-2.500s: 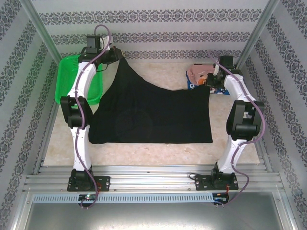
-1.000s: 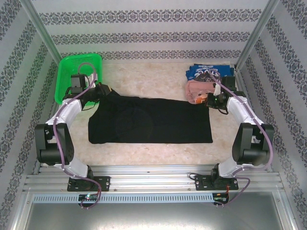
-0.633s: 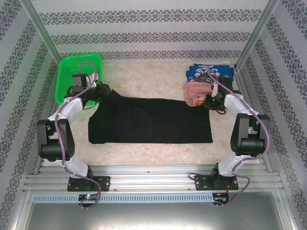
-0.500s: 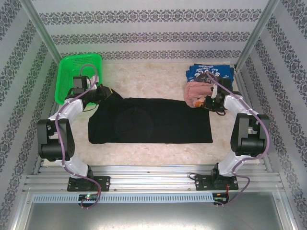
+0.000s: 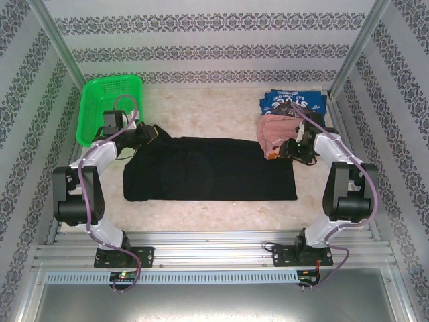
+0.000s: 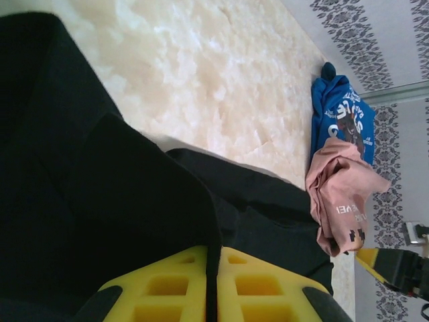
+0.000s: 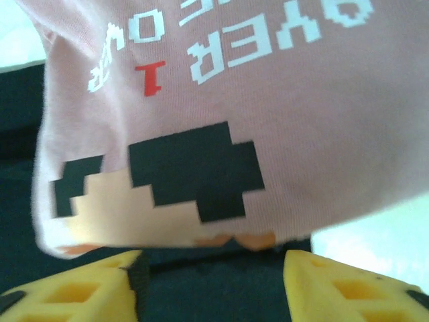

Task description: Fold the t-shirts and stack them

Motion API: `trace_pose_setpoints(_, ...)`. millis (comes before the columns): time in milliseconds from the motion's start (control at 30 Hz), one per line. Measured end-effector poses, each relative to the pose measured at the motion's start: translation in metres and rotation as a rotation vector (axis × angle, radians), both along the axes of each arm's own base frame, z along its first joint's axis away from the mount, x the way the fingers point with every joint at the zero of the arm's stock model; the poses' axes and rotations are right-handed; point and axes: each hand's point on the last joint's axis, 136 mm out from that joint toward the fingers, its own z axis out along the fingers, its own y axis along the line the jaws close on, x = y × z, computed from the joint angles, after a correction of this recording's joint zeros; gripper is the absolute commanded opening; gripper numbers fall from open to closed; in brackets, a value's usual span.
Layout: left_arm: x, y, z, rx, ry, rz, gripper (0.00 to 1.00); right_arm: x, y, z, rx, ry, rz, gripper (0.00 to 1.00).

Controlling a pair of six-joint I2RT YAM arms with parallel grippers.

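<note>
The black t-shirt (image 5: 208, 168) lies as a wide folded band across the table's middle. My left gripper (image 5: 149, 134) is at its far left corner, yellow fingers (image 6: 167, 288) shut on a fold of black cloth (image 6: 120, 194). My right gripper (image 5: 288, 149) hovers at the shirt's far right corner, jaws open over black cloth (image 7: 214, 288). The crumpled pink t-shirt (image 5: 271, 133) with pixel lettering (image 7: 201, 100) lies just ahead of it, overlapping the black shirt's corner. The blue t-shirt (image 5: 295, 102) lies bunched behind the pink one at the back right.
A green mesh basket (image 5: 110, 107) stands at the back left, just behind my left arm. Bare marble-patterned table (image 5: 208, 114) stretches behind the black shirt. Patterned walls and metal posts close in both sides.
The black shirt's lifted far half came down toward me into a folded band. Both grippers moved nearer with it. The pink shirt shifted forward onto the black shirt's right corner.
</note>
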Motion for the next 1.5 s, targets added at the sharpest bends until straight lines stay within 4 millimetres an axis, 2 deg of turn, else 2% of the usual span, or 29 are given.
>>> trace_pose_setpoints(133, -0.004, -0.002, -0.005, -0.007, 0.014, -0.006, 0.11, -0.005, 0.004, 0.034, 0.033, -0.065, -0.04, 0.75)
trace_pose_setpoints(200, -0.003, -0.002, -0.003, -0.01, 0.003, -0.01, 0.11, -0.003, -0.001, 0.048, 0.036, -0.087, -0.069, 0.79)
trace_pose_setpoints(300, -0.002, -0.003, -0.002, -0.013, -0.005, -0.013, 0.11, 0.011, -0.025, 0.065, 0.002, -0.117, -0.141, 0.84)
trace_pose_setpoints(400, -0.002, -0.004, -0.001, -0.017, -0.009, -0.019, 0.11, 0.029, -0.062, 0.066, -0.033, -0.122, -0.234, 0.86)
trace_pose_setpoints(467, -0.003, -0.005, 0.0, -0.022, -0.009, -0.023, 0.11, 0.04, -0.085, 0.055, -0.047, -0.092, -0.28, 0.87)
trace_pose_setpoints(533, -0.003, -0.005, 0.0, -0.026, -0.01, -0.028, 0.11, 0.055, -0.107, 0.033, -0.066, -0.038, -0.299, 0.87)
trace_pose_setpoints(600, -0.003, -0.006, 0.0, -0.027, -0.009, -0.029, 0.11, 0.067, -0.118, 0.01, -0.08, 0.004, -0.292, 0.87)
trace_pose_setpoints(733, -0.003, -0.006, 0.001, -0.027, -0.01, -0.029, 0.11, 0.08, -0.122, -0.032, -0.079, 0.082, -0.251, 0.87)
trace_pose_setpoints(867, -0.005, -0.006, 0.002, -0.025, -0.006, -0.031, 0.11, 0.09, -0.124, -0.047, -0.081, 0.112, -0.22, 0.85)
trace_pose_setpoints(1033, -0.009, -0.006, 0.006, -0.019, -0.007, -0.031, 0.11, 0.106, -0.121, -0.051, -0.055, 0.103, -0.179, 0.75)
trace_pose_setpoints(1167, -0.009, -0.005, 0.007, -0.016, -0.009, -0.029, 0.11, 0.108, -0.112, -0.058, -0.047, 0.123, -0.14, 0.68)
trace_pose_setpoints(1200, -0.009, -0.005, 0.007, -0.014, -0.009, -0.028, 0.11, 0.108, -0.112, -0.058, -0.052, 0.124, -0.136, 0.5)
trace_pose_setpoints(1233, -0.009, -0.005, 0.006, -0.012, -0.009, -0.026, 0.11, 0.108, -0.111, -0.058, -0.05, 0.123, -0.13, 0.39)
trace_pose_setpoints(1267, -0.008, -0.004, 0.006, -0.01, -0.009, -0.023, 0.11, 0.109, -0.109, -0.058, -0.051, 0.123, -0.122, 0.33)
trace_pose_setpoints(1367, -0.008, -0.003, 0.006, -0.004, -0.008, -0.018, 0.11, 0.11, -0.104, -0.057, -0.047, 0.12, -0.103, 0.19)
trace_pose_setpoints(1500, -0.008, -0.003, 0.005, -0.002, -0.008, -0.015, 0.11, 0.111, -0.099, -0.056, -0.048, 0.115, -0.092, 0.07)
